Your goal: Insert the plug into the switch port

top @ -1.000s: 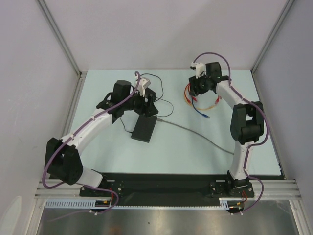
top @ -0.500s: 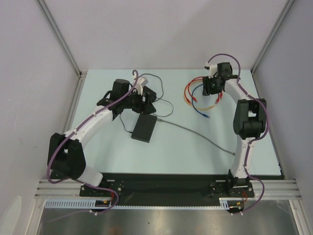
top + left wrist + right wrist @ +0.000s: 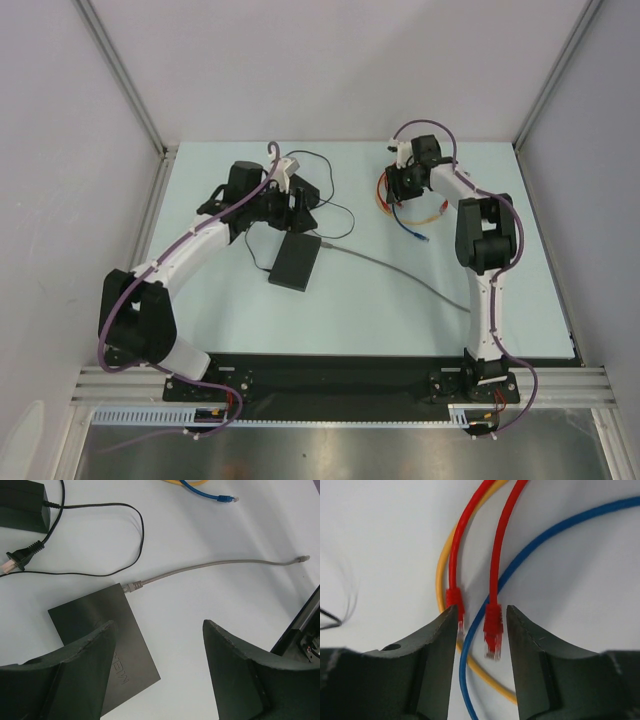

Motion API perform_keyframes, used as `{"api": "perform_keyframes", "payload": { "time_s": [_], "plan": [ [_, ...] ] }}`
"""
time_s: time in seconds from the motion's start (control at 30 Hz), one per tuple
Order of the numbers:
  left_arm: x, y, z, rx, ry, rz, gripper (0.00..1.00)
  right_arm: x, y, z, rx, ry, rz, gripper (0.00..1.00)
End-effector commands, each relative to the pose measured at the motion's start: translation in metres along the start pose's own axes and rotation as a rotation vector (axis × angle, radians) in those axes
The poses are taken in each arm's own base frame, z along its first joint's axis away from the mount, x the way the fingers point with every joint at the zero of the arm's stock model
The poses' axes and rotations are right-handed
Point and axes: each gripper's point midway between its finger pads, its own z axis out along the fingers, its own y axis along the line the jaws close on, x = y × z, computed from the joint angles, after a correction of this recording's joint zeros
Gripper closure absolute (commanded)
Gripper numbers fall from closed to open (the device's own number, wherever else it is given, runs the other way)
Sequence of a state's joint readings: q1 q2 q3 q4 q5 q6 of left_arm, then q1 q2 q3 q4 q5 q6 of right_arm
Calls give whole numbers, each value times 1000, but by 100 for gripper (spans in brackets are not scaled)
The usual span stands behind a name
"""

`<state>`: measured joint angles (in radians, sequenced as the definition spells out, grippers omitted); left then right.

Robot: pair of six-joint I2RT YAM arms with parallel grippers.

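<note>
The right gripper [image 3: 481, 609] hangs low over the yellow cable [image 3: 440, 575] and blue cable [image 3: 555, 532]. Its jaws are partly apart with a red plug [image 3: 493, 630] between them, blurred but seemingly clear of both fingers. Well apart, the left gripper [image 3: 160, 625] hovers over the black box [image 3: 100, 615] with jaws spread wide and empty. A grey cable [image 3: 200, 567] meets the box's far edge, and the port there is too small to make out.

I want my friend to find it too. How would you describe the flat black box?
Start at the pale table and look left of its middle, near the left end effector. The box lies flat there, a grey cable meeting one corner. It is wider and flatter than the black adapter with the thin cord.
</note>
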<state>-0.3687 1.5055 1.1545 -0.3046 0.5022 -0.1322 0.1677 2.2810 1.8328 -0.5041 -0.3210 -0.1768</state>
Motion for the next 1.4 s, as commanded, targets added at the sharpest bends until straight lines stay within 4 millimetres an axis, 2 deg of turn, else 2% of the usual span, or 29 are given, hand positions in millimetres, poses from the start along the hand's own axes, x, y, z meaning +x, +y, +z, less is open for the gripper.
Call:
{"api": "perform_keyframes", "payload": {
  "time_s": [0.0,0.13,0.3,0.37,0.53,0.57,0.63,0.67,0.77,0.8,0.83,0.87,0.9,0.93,0.97,1.0,1.07,1.1,1.2,1.23,1.3,1.33,1.37],
  "plan": [
    [-22,-6,-7,23,-45,3,26,-17,-10,6,55,-27,-13,52],
    [-23,-6,-7,25,-47,4,26,-17,-6,10,74,-12,-50,60],
    [-30,-8,-10,25,-59,14,26,-19,2,-2,71,-4,-72,92],
    [-34,-10,-12,30,-68,17,26,-33,7,-21,61,-35,-75,100],
    [-44,-18,-20,49,-89,36,26,-70,30,-86,-24,-138,-14,100],
    [-47,-21,-23,54,-100,43,26,-84,37,-111,-63,-189,-12,100],
    [-50,-25,-26,66,-109,50,25,-93,44,-134,-120,-231,13,100],
    [-53,-27,-28,70,-118,57,25,-100,51,-154,-183,-268,42,100],
    [-59,-34,-33,92,-134,74,25,-100,68,-177,-325,-291,125,100],
    [-61,-35,-34,97,-137,78,25,-100,66,-192,-371,-309,161,100],
    [-65,-39,-37,107,-146,85,25,-98,68,-195,-446,-323,202,100],
    [-66,-40,-38,113,-148,90,25,-95,90,-207,-620,-306,252,100],
    [-68,-42,-40,122,-153,101,25,-112,85,-227,-689,-372,319,100],
    [-70,-47,-41,141,-155,108,26,-100,85,-233,-772,-347,382,100],
    [-71,-49,-42,152,-160,114,26,-104,86,-240,-796,-366,392,100],
    [-73,-52,-45,161,-169,128,26,-115,91,-261,-821,-422,356,100],
    [-77,-56,-48,181,-187,157,26,-115,98,-277,-846,-440,315,100],
    [-83,-61,-53,187,-206,180,26,-115,109,-293,-873,-443,276,100],
    [-96,-67,-64,193,-251,297,26,-111,126,-317,-917,-439,220,100],
    [-106,-75,-74,205,-275,374,26,-105,137,-330,-944,-433,158,100],
    [-124,-91,-91,238,-332,598,26,-90,148,-333,-983,-365,173,100],
    [-125,-96,-97,244,-335,667,27,-81,156,-339,-1007,-365,97,100],
    [-128,-103,-100,255,-350,812,27,-71,161,-338,-1029,-310,153,100]
  ]
}}
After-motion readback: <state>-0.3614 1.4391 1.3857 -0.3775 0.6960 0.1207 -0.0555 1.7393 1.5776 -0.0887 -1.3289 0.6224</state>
